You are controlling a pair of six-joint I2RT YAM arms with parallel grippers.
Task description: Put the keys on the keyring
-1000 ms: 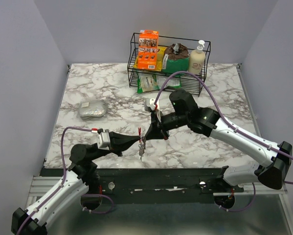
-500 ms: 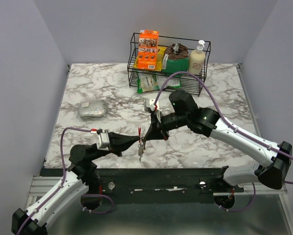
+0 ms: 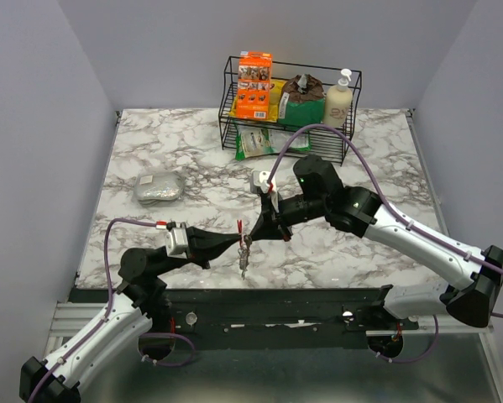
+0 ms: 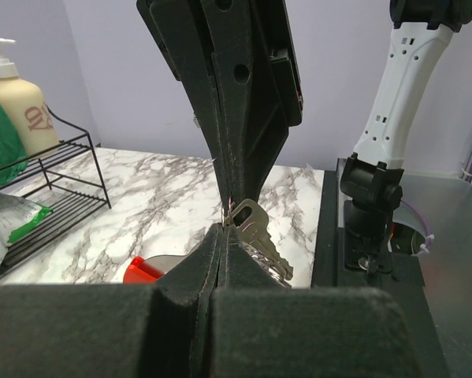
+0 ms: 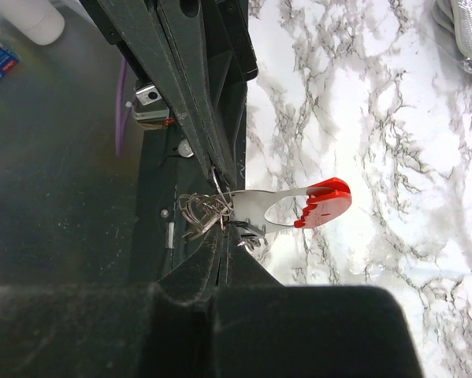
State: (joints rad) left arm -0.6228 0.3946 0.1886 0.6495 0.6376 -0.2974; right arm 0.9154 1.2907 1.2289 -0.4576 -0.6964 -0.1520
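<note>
Keys and keyring, pinched between both claws, lower centre of the overhead view.
Left gripper (image 3: pixel 237 243): fingers fully closed on the keyring (image 5: pixel 195 211), I judge to steady it. Keys (image 3: pixel 245 259): dangling under both tips, long axis near vertical in frame, blades toward the bottom edge. Right gripper (image 3: pixel 253 231): also closed, nipping the bunch from above; I cannot tell which part.

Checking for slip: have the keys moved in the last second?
No. The keys hang at the same spot against the near edge of the table.
</note>
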